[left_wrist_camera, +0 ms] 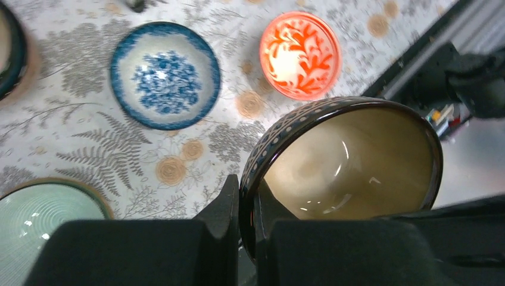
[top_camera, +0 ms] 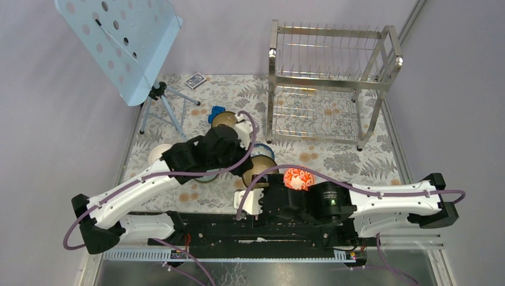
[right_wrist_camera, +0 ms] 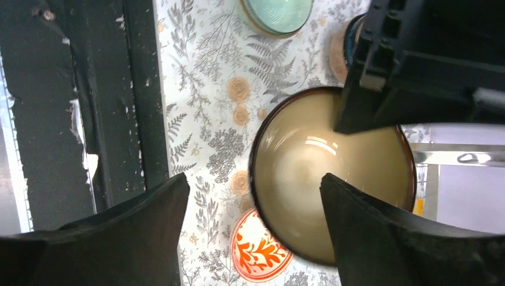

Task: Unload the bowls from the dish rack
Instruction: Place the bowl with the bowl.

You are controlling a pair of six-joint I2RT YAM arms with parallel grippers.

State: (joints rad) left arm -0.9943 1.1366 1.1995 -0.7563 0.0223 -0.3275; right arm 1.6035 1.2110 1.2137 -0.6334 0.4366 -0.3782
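My left gripper (left_wrist_camera: pixel 247 205) is shut on the rim of a dark brown bowl (left_wrist_camera: pixel 351 161) with a tan inside, one finger outside and one inside. In the top view this bowl (top_camera: pixel 260 170) is at the mat's front centre. My right gripper (right_wrist_camera: pixel 255 185) is open, its fingers astride the bowl's near rim (right_wrist_camera: pixel 321 173) without touching it. On the mat lie an orange-red bowl (left_wrist_camera: pixel 299 55), a blue-and-white bowl (left_wrist_camera: pixel 165 74), a pale green bowl (left_wrist_camera: pixel 41 220), a white bowl (top_camera: pixel 159 154) and a second brown bowl (top_camera: pixel 225 119). The dish rack (top_camera: pixel 333 83) stands at the back right, no bowl showing in it.
A pale blue perforated music stand (top_camera: pixel 119 42) on a tripod fills the back left. A card deck (top_camera: pixel 195 80) and a small blue object (top_camera: pixel 215 112) lie on the flowered mat. The black base rail (right_wrist_camera: pixel 89 89) runs along the near edge.
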